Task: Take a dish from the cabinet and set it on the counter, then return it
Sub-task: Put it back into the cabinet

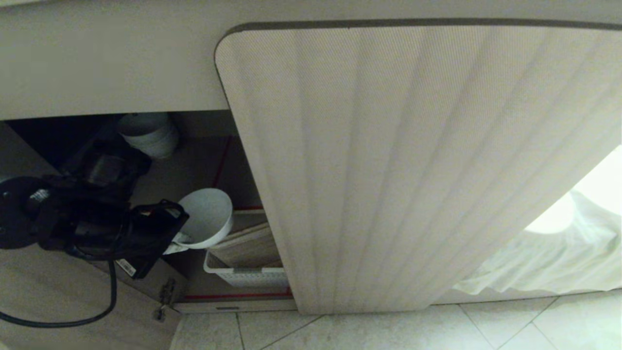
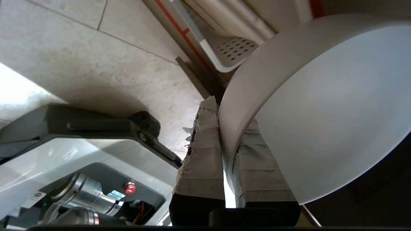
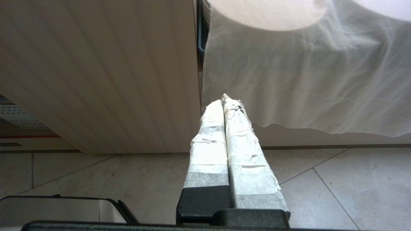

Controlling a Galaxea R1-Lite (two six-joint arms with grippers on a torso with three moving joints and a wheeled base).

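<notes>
At the cabinet opening, my left gripper pinches the bowl by its rim, tilted so it clears the door; my right gripper idles, pressed together.

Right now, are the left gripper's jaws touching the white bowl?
Touching. In the left wrist view the left gripper has its taped jaws closed on the rim of the white bowl, one inside, one outside.

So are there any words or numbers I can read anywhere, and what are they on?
None can be read.
Small white sticker with dark marks on the left gripper body: too blurred to read.
Small labels on the robot's base by the red button: too small to read.
The dish, cabinet door and basket carry no writing.
</notes>
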